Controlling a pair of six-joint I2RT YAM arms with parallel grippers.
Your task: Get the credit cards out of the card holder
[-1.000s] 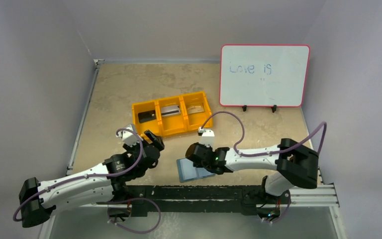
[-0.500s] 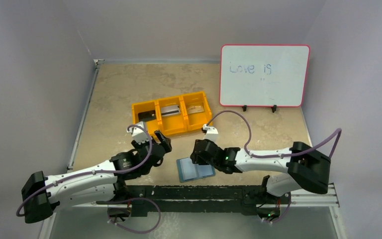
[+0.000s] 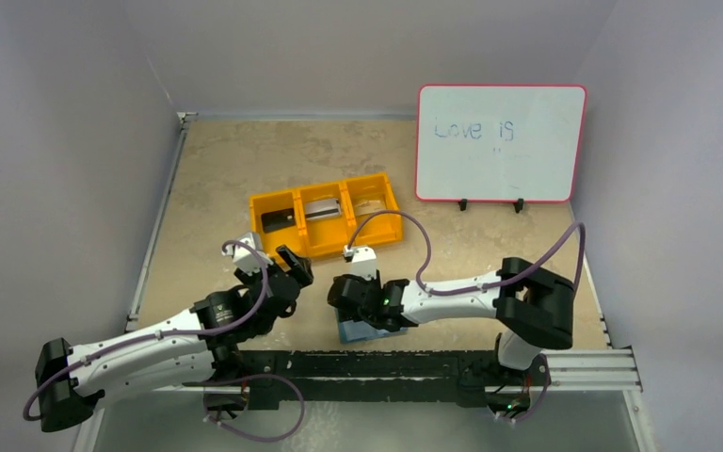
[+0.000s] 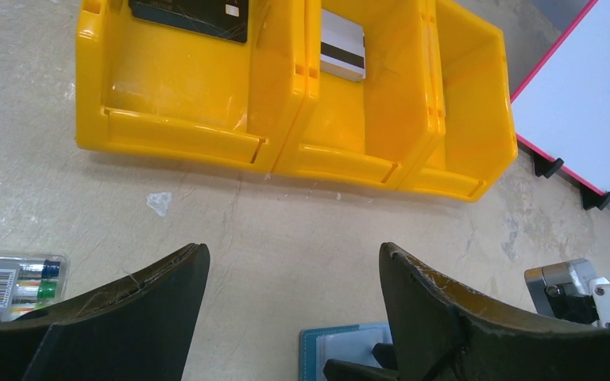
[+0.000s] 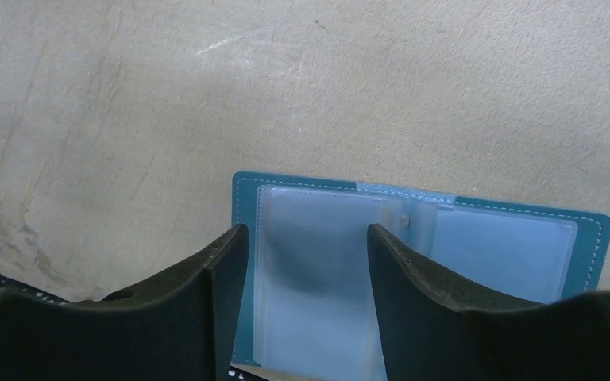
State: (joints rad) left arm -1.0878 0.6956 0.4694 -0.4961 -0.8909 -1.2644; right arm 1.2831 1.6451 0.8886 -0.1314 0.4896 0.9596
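The teal card holder [image 5: 445, 262] lies open and flat on the table, and its clear pockets look empty. My right gripper [image 5: 306, 232] hovers open over its left page, with nothing between the fingers. From above, the card holder [image 3: 356, 331] is mostly hidden under the right gripper [image 3: 350, 303]. Three credit cards lie in the orange bin [image 3: 329, 248]: black [image 3: 278, 219], silver [image 3: 321, 208] and tan [image 3: 369, 206]. My left gripper [image 4: 294, 252] is open and empty above bare table, between the bin [image 4: 183, 136] and the holder's corner [image 4: 335, 348].
A pack of coloured markers [image 4: 12, 282] lies left of my left gripper. A whiteboard [image 3: 499, 141] with a red frame stands at the back right on small black feet. A metal rail [image 3: 584, 363] runs along the near edge.
My right gripper has opened from shut and shifted left over the card holder. The left arm swung towards the holder, then drew back to about where it was.
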